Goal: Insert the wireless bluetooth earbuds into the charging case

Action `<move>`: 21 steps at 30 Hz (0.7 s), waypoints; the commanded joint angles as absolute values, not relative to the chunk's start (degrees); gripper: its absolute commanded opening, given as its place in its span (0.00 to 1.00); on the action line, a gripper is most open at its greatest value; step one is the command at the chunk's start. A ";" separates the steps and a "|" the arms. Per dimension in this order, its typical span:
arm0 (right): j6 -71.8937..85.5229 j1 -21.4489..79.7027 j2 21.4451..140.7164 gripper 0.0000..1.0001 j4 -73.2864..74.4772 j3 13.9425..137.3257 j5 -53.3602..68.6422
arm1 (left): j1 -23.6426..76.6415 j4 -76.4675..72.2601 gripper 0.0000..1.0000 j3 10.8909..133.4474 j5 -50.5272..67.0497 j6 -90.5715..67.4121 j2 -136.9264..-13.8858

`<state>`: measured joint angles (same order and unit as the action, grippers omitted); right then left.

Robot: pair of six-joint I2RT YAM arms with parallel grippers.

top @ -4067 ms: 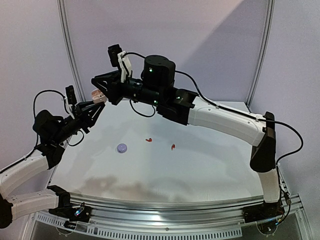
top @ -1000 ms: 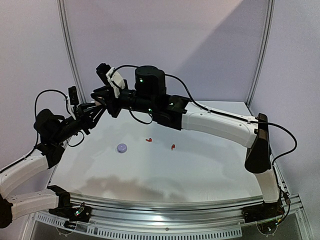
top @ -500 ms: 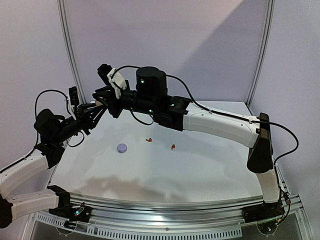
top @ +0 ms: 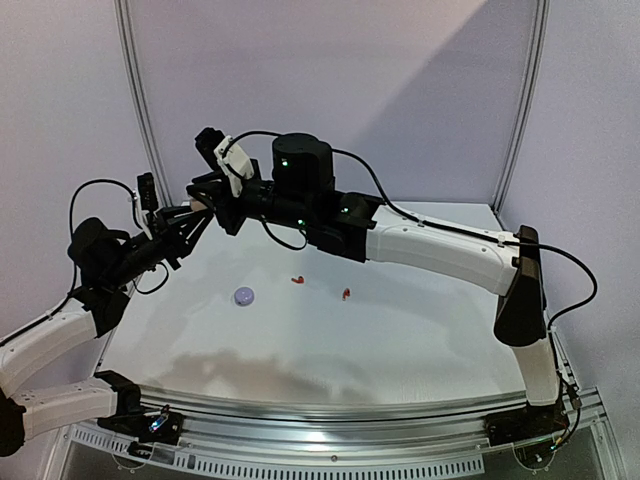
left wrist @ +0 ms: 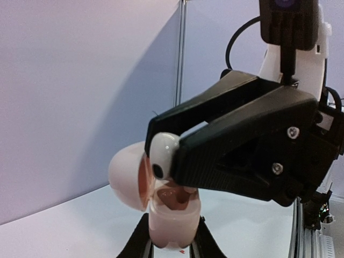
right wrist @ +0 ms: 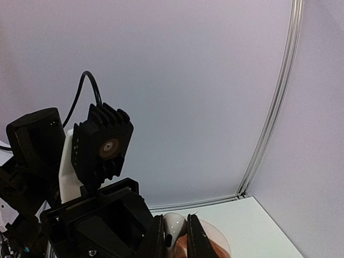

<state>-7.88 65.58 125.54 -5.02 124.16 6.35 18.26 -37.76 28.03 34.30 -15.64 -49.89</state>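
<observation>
Teamwork mid-air: left gripper [left wrist: 172, 243] clamps the open charging case [left wrist: 173, 217] upright so its wells face up, while right gripper [right wrist: 174, 239] pinches a white earbud [left wrist: 161, 153] just above them. Red earbuds [top: 297, 280] wait on the table [top: 400, 340].

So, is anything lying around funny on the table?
A red earbud and a second red earbud lie loose on the table, apart from each other and not in any case. A small round lilac case sits nearby. Nothing looks broken or spilled.
</observation>
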 commanded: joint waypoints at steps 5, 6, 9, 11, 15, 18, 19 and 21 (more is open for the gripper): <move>-8.09 65.60 126.27 0.08 -0.09 123.75 5.59 | 18.51 -41.21 0.00 28.94 34.98 -14.51 -49.25; -8.09 65.59 126.46 0.08 0.70 124.07 5.81 | 18.53 -41.29 0.00 28.98 34.98 -14.50 -49.28; -7.77 65.58 127.16 0.10 2.53 124.91 6.35 | 18.46 -41.26 0.00 28.99 34.89 -14.50 -49.25; -7.53 65.63 127.16 0.11 2.63 124.77 6.42 | 18.49 -41.23 0.00 28.88 34.89 -14.42 -49.13; -7.30 65.61 126.85 0.13 2.76 124.33 6.09 | 18.48 -41.05 0.00 28.89 34.81 -14.38 -49.07; -7.29 65.62 126.91 0.14 2.80 124.36 5.98 | 18.48 -41.04 0.00 28.85 34.89 -14.25 -49.04; -7.29 65.63 126.88 0.15 2.66 124.36 5.98 | 18.49 -41.04 0.00 28.89 34.89 -14.25 -49.06; -7.35 65.58 127.00 0.15 2.43 124.39 6.02 | 18.51 -41.04 0.00 28.86 34.89 -14.24 -49.04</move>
